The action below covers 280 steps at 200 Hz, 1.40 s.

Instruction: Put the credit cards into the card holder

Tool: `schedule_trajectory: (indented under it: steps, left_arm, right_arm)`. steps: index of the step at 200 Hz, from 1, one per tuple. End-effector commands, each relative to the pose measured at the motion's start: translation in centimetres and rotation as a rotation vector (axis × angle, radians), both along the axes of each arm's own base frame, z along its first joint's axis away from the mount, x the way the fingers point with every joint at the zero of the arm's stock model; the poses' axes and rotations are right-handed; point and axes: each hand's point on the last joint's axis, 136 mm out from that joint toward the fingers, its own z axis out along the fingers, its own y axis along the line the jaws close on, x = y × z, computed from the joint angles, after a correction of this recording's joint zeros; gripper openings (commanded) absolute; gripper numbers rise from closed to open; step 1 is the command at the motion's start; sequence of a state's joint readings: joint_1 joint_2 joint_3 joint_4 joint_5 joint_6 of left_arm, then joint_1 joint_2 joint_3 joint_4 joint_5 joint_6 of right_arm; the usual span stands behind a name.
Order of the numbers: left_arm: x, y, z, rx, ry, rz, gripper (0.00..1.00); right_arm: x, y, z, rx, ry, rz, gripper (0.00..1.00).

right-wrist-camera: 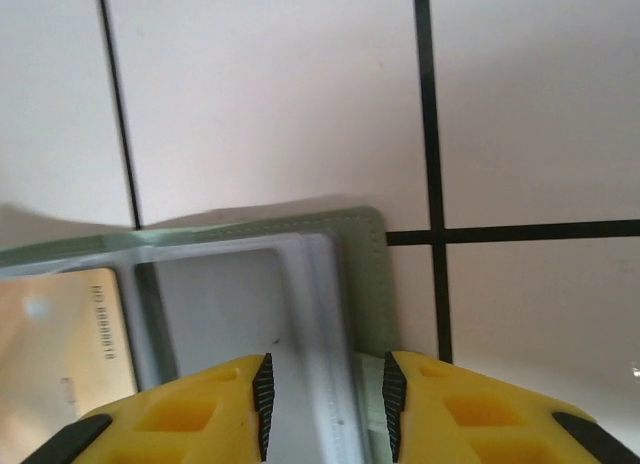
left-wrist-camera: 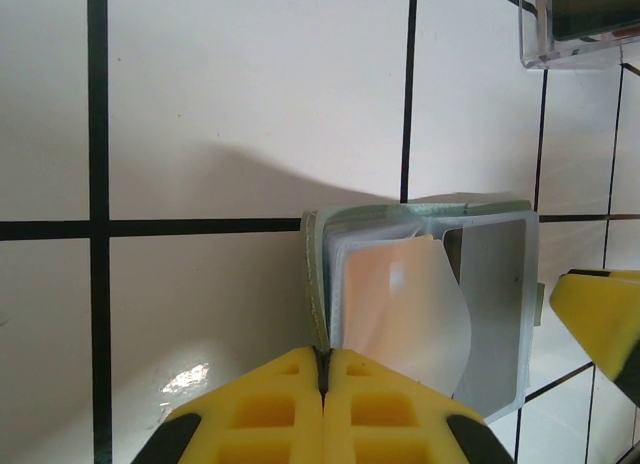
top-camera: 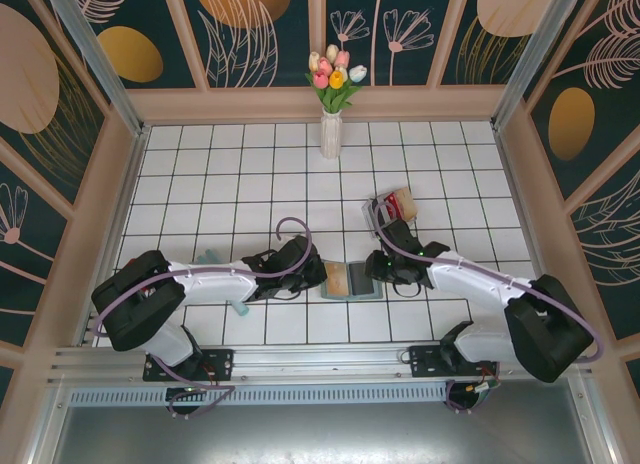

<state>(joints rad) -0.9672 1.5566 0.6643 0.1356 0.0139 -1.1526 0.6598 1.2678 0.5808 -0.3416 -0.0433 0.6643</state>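
The card holder [top-camera: 362, 282] lies open on the tiles between my two grippers, green outside and pale blue-grey inside. A tan credit card [left-wrist-camera: 400, 304] sits inside one of its clear sleeves, which bulges upward. My left gripper [left-wrist-camera: 322, 369] is shut on the green left cover edge of the card holder [left-wrist-camera: 318, 284]. My right gripper [right-wrist-camera: 323, 404] stands open, its fingers on either side of the right edge of the card holder [right-wrist-camera: 365, 274] and its sleeve pages. From the right wrist, the tan card [right-wrist-camera: 60, 334] shows at the left. Red cards [top-camera: 402, 201] rest in a clear box.
The clear plastic box [top-camera: 392, 206] stands behind the right arm; its corner [left-wrist-camera: 580, 24] shows from the left wrist. A teal stick [top-camera: 210, 256] lies beside the left arm. A white vase of tulips [top-camera: 331, 134] stands at the back.
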Motion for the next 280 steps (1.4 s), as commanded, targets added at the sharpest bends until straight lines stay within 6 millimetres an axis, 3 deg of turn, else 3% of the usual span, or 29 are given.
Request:
schedule_trajectory:
  steps: [1, 36, 86, 142, 178, 205, 246, 280]
  left_arm:
    - [0.3, -0.1, 0.9, 0.014, -0.031, -0.008, 0.07]
    - [0.3, 0.2, 0.8, 0.034, -0.033, -0.009, 0.06]
    - [0.4, 0.1, 0.8, 0.041, -0.034, -0.012, 0.05]
    - [0.6, 0.7, 1.0, 0.067, -0.044, 0.008, 0.03]
    - [0.6, 1.1, 0.8, 0.084, -0.038, 0.017, 0.02]
    - [0.7, 1.7, 0.7, 0.111, -0.045, 0.033, 0.0]
    - [0.7, 3.2, 0.2, 0.181, -0.048, 0.049, 0.0]
    - [0.5, 3.8, -0.1, 0.224, -0.054, 0.029, 0.0]
  right_arm:
    - [-0.2, -0.9, -0.9, -0.047, 0.03, -0.031, 0.37]
    - [-0.1, -2.3, -1.7, -0.112, 0.028, -0.077, 0.34]
    - [-1.4, -2.0, -2.8, -0.091, 0.084, -0.041, 0.31]
    - [-2.5, -1.5, -2.1, -0.078, 0.111, 0.022, 0.34]
    - [-2.6, -1.1, -2.4, -0.049, 0.117, 0.02, 0.22]
    - [-2.4, -2.2, -2.4, -0.086, 0.094, -0.025, 0.17]
    - [-1.9, -4.4, -2.0, -0.139, 0.059, -0.102, 0.17]
    - [-1.9, -5.0, -2.2, -0.136, 0.057, -0.133, 0.17]
